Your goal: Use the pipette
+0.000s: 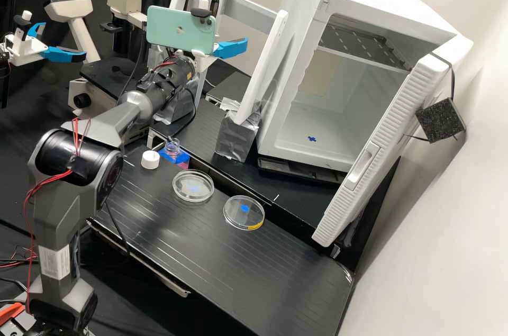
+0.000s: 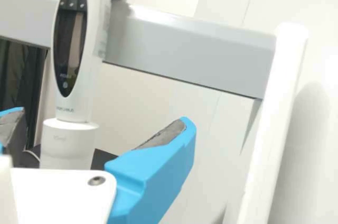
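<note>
In the high view my gripper (image 1: 231,48) is at the pipette stand's grey crossbar, one blue finger showing beside a mint-green phone. The white pipette (image 1: 215,1), topped by a red button, hangs upright on that bar, its lower part hidden behind the phone. In the wrist view my gripper (image 2: 103,118) is open, its fingers wide apart. Beyond them, in line with the gap, stands the pipette (image 2: 96,39) with its dark oval display; I see no finger gripping it. Its lower end is hidden behind the white gripper body.
An open bottle (image 1: 172,148), a white cap (image 1: 150,159) and two clear dishes (image 1: 192,185), (image 1: 244,213) are on the black bench (image 1: 222,262). Right of the stand, a white incubator (image 1: 312,148) has its door open. Behind my arm is a microscope (image 1: 79,18); another arm's gripper shows at far left.
</note>
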